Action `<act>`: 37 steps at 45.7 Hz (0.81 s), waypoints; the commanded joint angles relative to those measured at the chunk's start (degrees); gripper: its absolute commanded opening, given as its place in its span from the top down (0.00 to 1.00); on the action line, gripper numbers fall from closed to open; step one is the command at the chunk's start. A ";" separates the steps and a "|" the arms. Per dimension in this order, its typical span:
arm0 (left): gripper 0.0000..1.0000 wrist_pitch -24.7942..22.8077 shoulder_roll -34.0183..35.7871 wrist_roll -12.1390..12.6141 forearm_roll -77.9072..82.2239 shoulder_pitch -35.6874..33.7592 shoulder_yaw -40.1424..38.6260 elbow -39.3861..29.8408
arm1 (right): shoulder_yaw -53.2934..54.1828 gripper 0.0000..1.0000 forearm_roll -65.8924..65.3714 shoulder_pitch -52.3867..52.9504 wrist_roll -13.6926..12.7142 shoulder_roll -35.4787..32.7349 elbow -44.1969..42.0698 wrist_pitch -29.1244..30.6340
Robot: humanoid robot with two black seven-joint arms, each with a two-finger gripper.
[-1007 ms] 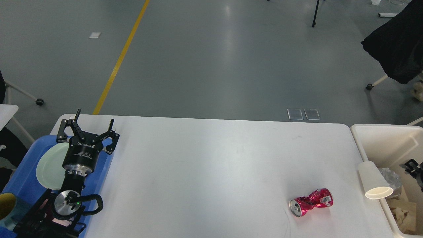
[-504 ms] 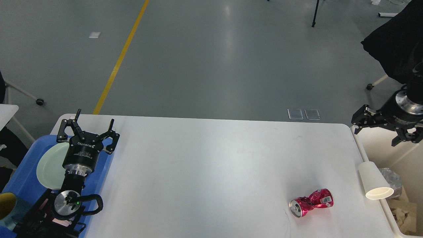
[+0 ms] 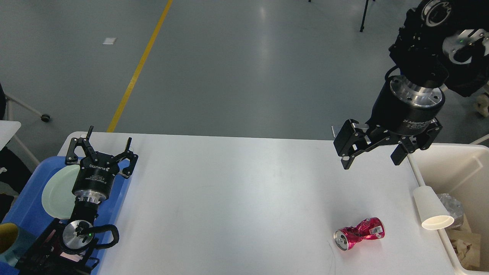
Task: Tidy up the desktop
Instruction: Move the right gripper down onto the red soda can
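Note:
The desktop [image 3: 237,198] is a wide white tabletop. A crushed red can [image 3: 359,233] lies on it at the front right. A white paper cup [image 3: 431,209] lies tipped on the rim of the cream bin [image 3: 473,160] at the right. My right gripper [image 3: 372,162] is open and empty, hanging above the table's far right part, well above and behind the can. My left gripper [image 3: 109,139] is open and empty, over the far end of the blue tray [image 3: 26,206] at the left edge.
A pale green plate [image 3: 57,193] lies in the blue tray, with a yellow-and-teal cup [image 3: 11,238] at its near end. The cream bin holds crumpled foil and paper scraps [image 3: 464,233]. A black-draped chair stands on the floor at the far right.
My right arm has risen out of the bin and swung left, so its open gripper now hangs above the table's right part. The left arm, can and cup have not moved.

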 commanded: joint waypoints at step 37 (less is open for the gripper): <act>0.04 0.00 0.00 0.00 -0.01 -0.06 0.00 0.00 | -10.08 0.02 4.02 -22.69 12.80 4.62 -0.68 -19.49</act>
